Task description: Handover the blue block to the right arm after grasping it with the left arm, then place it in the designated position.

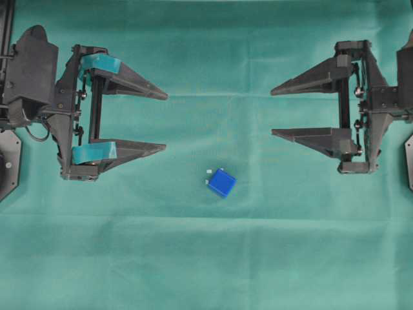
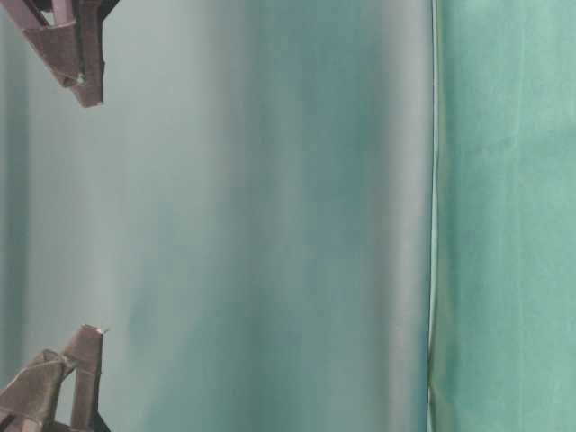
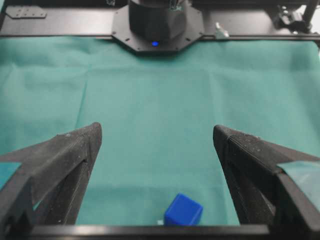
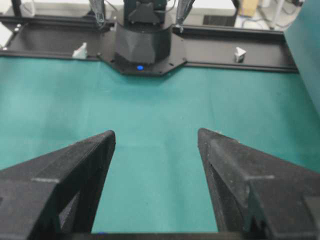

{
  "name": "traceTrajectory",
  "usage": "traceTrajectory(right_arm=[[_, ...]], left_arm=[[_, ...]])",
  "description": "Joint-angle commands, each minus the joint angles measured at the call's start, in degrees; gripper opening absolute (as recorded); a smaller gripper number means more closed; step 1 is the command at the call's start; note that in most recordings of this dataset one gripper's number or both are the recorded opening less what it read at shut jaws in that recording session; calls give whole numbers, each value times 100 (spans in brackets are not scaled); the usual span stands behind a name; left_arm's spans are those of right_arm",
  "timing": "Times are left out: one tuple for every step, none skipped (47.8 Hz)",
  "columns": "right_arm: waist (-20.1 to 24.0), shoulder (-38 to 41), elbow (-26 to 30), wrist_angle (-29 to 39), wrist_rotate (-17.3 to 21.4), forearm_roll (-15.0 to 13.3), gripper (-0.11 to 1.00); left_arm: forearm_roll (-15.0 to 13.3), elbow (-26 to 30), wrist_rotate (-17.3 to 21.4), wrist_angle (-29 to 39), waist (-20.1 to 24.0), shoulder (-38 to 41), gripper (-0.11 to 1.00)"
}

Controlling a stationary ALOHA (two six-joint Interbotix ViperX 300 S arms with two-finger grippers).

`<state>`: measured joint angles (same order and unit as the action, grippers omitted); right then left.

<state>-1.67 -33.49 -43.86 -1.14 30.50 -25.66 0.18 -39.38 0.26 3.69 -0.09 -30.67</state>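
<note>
We can't see much of the arms: overhead cuts both off at the frame edges, so only the hands and wrist housings show. The left hand (image 1: 164, 121), w/ teal tape at its finger bases, sits at left; the right hand (image 1: 272, 112), all black, at right. Both have fingers spread wide w/ nothing between them, and they point at each other across the green cloth (image 1: 213, 258), well apart.

The blue block (image 1: 222, 183) lies on the cloth btwn the two hands, nearer the bottom of the overhead view than either, touching neither. It sits turned at an angle. Two tiny white marks (image 1: 209, 171) peek out at its upper-left; if there are more marks, the block hides them, so we can't tell how exactly it sits on the designated position.

The left wrist view catches the block (image 3: 183, 210) low in frame, partly cut by the hand's lower bar, w/ the right arm's base (image 3: 157, 25) opposite. The right wrist view shows only a sliver of blue (image 4: 100, 232) at the bottom edge and the left arm's base (image 4: 141, 42).

The table-level view is sideways and blurry; we only make out two dark finger tips (image 2: 76, 63) at its left edge, no block.
</note>
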Motion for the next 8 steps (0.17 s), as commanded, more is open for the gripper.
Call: traceTrajectory(right_arm=[[-9, -18, 79, -53, 9, -9, 68], [-9, -26, 79, -62, 9, -9, 68], [-9, -18, 79, -62, 9, -9, 68], [-18, -18, 79, -62, 9, -9, 68], [-18, -18, 88, -62, 9, -9, 68], [-18, -18, 79, -62, 0, -9, 68], [-9, -18, 79, -70, 9, -9, 68], [-18, -18, 79, -70, 9, -9, 68]], left_arm=[[0, 149, 0, -53, 0, -35, 100], [0, 149, 9, -53, 0, -35, 100], [0, 149, 0, -53, 0, -35, 100], [0, 149, 0, -53, 9, -35, 100], [0, 149, 0, -53, 9, -35, 100], [0, 149, 9, -53, 9, -35, 100], [0, 149, 0, -53, 9, -35, 100], [0, 158, 0, -53, 9, -35, 100]])
